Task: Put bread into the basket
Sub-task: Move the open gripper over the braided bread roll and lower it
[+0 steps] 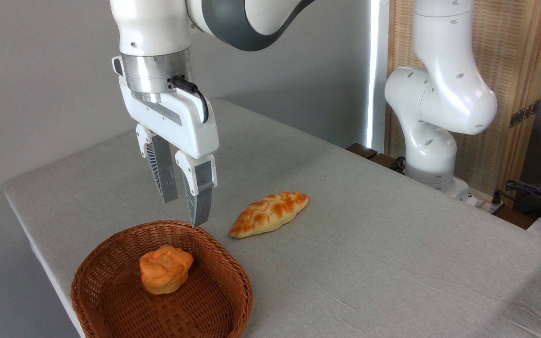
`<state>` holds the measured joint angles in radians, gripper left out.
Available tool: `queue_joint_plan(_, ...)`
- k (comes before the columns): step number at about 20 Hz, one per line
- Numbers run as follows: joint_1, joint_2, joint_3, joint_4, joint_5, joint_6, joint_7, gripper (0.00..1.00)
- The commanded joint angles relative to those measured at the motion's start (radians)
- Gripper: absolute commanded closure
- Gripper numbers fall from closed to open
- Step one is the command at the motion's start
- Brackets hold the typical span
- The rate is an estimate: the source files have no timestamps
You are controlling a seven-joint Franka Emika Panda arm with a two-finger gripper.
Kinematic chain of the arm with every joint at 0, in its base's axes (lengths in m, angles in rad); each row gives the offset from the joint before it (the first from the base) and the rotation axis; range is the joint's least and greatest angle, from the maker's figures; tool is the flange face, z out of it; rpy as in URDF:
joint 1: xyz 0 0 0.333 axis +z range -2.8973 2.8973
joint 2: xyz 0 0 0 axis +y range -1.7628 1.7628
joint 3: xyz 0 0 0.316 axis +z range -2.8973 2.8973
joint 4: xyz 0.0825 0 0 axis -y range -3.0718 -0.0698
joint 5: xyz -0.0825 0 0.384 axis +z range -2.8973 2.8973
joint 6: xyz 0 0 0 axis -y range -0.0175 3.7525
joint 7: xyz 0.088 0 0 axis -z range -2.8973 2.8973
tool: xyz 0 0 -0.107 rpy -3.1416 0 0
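The robot's gripper (pixel 184 212) hangs empty, its fingers (pixel 199 202) wide open, above the far rim of the wicker basket (pixel 111 291), where a small round bun (pixel 165 269) already sits. The braided bread (pixel 269 213) lies on the table (pixel 392 263) to the right of the fingers and lower, its long axis slanting up to the right, just beside the basket.

Bun (pixel 165 269) in basket (pixel 111 300), bread (pixel 268 213) on table (pixel 392 263) just right, behind the rim.
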<state>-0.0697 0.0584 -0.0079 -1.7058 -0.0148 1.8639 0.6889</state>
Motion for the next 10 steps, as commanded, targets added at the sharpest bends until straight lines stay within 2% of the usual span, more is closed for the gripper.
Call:
queue_joint_plan(1,-0.005,-0.029,-0.006,-0.043,0.006,-0.017,-0.028,0.0)
queue_joint_plan(8,-0.005,-0.189,-0.006,-0.277,0.006,-0.008,-0.017,0.0)
queue_joint_plan(10,-0.03,-0.225,0.0,-0.34,0.006,-0.002,-0.015,0.0)
